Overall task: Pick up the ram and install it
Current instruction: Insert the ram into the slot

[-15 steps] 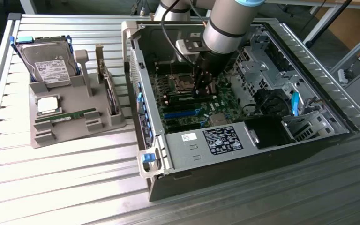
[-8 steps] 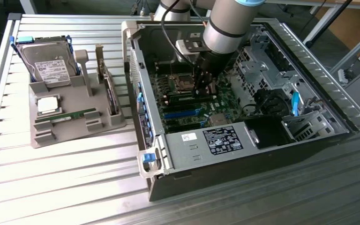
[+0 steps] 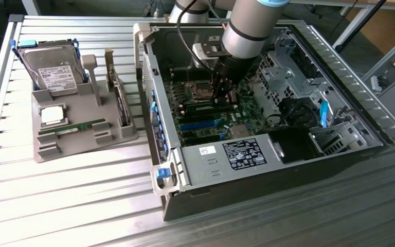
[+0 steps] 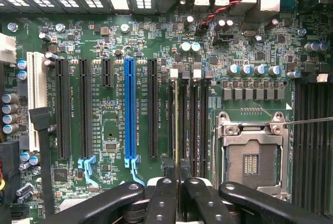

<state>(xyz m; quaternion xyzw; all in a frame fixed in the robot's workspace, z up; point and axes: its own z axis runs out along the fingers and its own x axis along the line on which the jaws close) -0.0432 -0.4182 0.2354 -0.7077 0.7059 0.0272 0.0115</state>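
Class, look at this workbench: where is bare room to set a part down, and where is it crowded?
Bare slatted table lies in front of the grey parts tray, beside the computer case. Crowded: the tray, carrying a hard drive, and the motherboard, where the gripper sits.

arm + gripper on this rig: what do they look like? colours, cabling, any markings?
The arm is a round silver-grey tube with a light blue cap at its top joint and a grey bracket at the wrist. Black cables run down beside it. The gripper is black; in the wrist view its fingers are glossy black linkage bars with silver pivot pins. No markings readable.
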